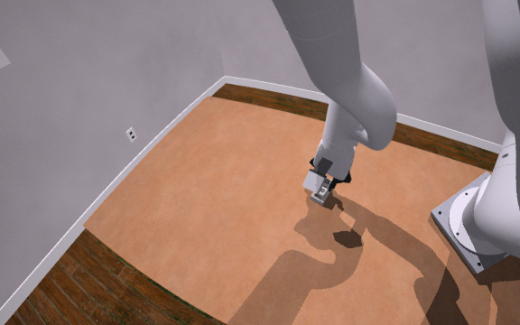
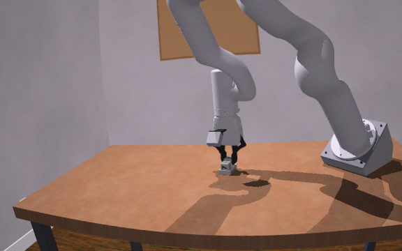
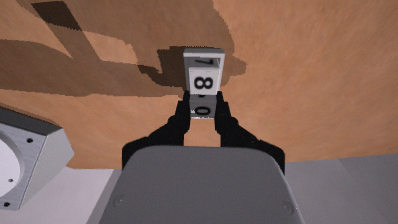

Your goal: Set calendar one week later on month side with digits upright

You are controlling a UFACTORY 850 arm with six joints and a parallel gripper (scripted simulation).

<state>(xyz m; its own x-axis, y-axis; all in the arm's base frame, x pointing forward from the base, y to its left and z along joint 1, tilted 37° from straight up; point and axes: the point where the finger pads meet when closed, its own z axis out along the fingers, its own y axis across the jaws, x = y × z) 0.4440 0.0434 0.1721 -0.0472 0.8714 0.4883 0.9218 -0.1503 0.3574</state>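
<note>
Open tabletop (image 1: 206, 181) (image 2: 117, 188) (image 3: 310, 75) on the tray's (image 1: 318, 199) (image 2: 225, 172) (image 3: 186, 70) far side from the base

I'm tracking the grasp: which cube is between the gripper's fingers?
The cube showing 0 in the wrist view; the cube showing 8 sits beyond the fingertips.
</note>
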